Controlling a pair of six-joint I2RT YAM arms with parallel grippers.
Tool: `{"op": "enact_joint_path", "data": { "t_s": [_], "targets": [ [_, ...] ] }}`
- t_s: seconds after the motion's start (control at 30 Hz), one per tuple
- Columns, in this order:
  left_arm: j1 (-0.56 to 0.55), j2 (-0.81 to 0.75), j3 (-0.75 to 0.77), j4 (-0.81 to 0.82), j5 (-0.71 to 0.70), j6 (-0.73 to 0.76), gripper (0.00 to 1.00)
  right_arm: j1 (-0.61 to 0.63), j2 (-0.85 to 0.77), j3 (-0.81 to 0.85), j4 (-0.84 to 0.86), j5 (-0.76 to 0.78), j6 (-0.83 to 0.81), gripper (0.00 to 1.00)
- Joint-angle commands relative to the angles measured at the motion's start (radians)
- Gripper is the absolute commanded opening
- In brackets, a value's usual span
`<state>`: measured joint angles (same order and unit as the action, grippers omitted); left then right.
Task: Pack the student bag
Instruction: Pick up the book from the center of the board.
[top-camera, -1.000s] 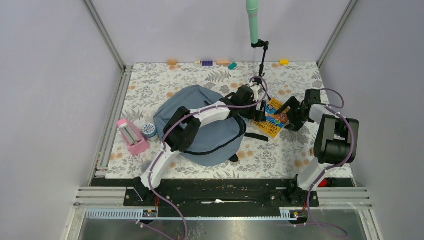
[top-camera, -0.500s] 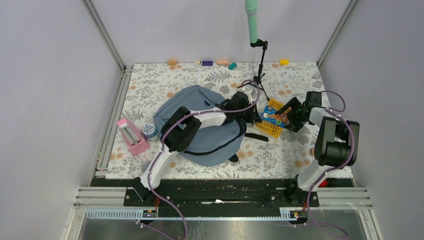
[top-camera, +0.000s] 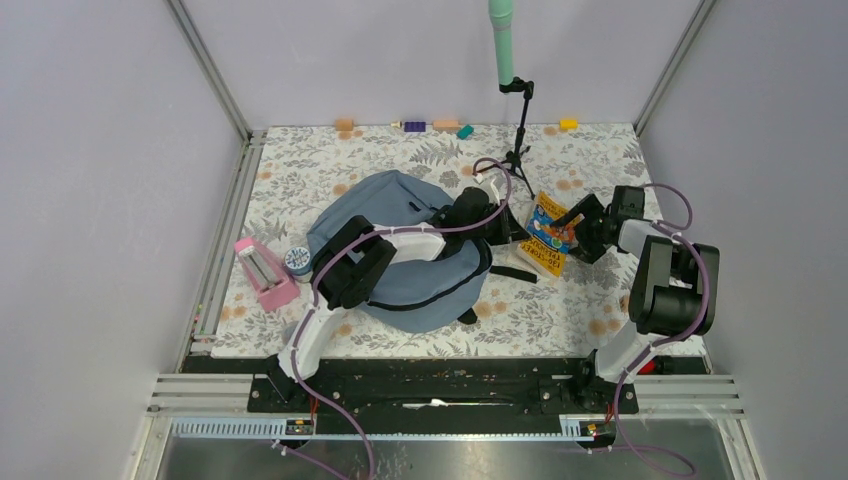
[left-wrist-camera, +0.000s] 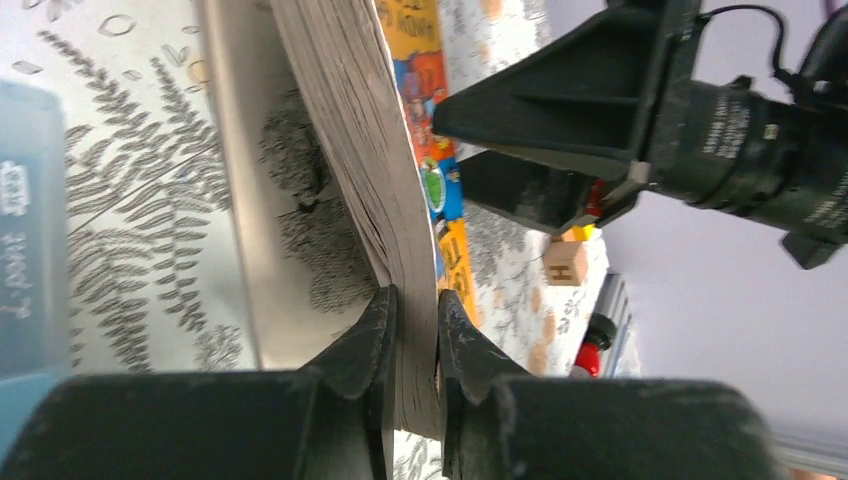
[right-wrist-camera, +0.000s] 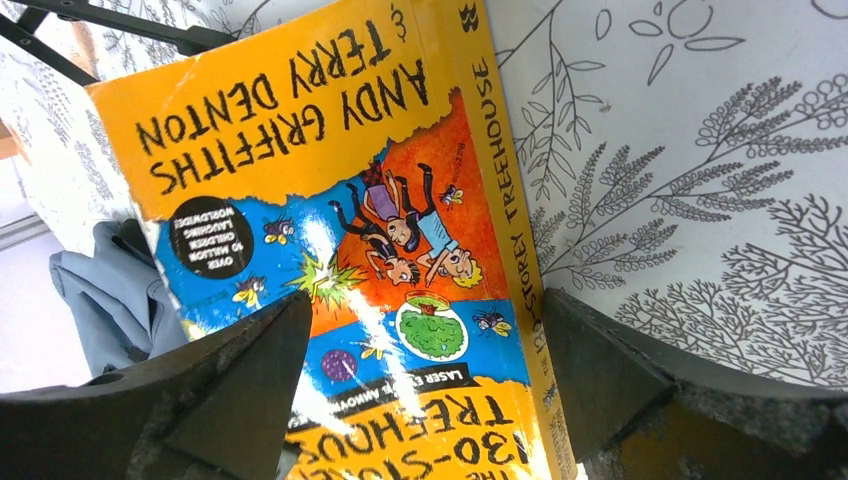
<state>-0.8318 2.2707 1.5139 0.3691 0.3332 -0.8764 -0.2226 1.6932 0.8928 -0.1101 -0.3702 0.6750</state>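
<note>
Just right of the soft grey-blue fabric backpack (top-camera: 372, 200), a book is being readied for packing.
Left gripper (left-wrist-camera: 412, 300) clamps the orange paperback book (top-camera: 548, 238) by its page edge; right gripper (right-wrist-camera: 415, 325) stands spread, straddling its spine end. Next, I judge, it needs swinging into the bag's opening. Fern-print tablecloth (top-camera: 560, 300), pale lilac walls (top-camera: 380, 60).

1. A large soft grey-blue fabric backpack (top-camera: 400, 255) lies mid-table on the floral-print tabletop (top-camera: 330, 165).
2. Just left of it sits a small round tin (top-camera: 299, 260), with a pink plastic object (top-camera: 264, 272) farther left.
3. Just right of it is an orange-and-blue paperback book (top-camera: 547, 240), its page edge pinched by the left gripper (left-wrist-camera: 412, 300). The right gripper (right-wrist-camera: 422, 300) straddles it from the right.
4. A black tripod stand (top-camera: 518, 130) rises behind the book.
</note>
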Motion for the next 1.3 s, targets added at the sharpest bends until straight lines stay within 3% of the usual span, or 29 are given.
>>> {"op": "enact_joint_path", "data": {
  "t_s": [0.0,0.1,0.5,0.9,1.0,1.17,1.27],
  "targets": [
    [-0.055,-0.061,0.009,0.197,0.117,-0.097,0.0,0.019,0.006,-0.031,0.032,-0.072,0.038,0.92],
    [-0.056,-0.043,0.011,0.176,0.112,-0.111,0.02,0.019,0.01,-0.04,0.046,-0.076,0.043,0.92],
    [-0.064,0.034,0.039,0.204,0.134,-0.154,0.38,0.019,0.024,-0.062,0.085,-0.091,0.058,0.91],
    [-0.065,0.056,0.067,0.074,0.091,-0.141,0.51,0.019,0.016,-0.077,0.101,-0.092,0.065,0.91],
    [-0.066,0.067,0.072,0.053,0.081,-0.147,0.51,0.019,0.016,-0.082,0.101,-0.094,0.068,0.91],
    [-0.065,0.047,0.043,0.07,0.085,-0.155,0.17,0.019,0.006,-0.086,0.102,-0.1,0.058,0.91],
    [-0.064,-0.01,0.008,0.081,0.084,-0.126,0.07,0.019,-0.023,-0.077,0.067,-0.102,0.019,0.93]
  ]
}}
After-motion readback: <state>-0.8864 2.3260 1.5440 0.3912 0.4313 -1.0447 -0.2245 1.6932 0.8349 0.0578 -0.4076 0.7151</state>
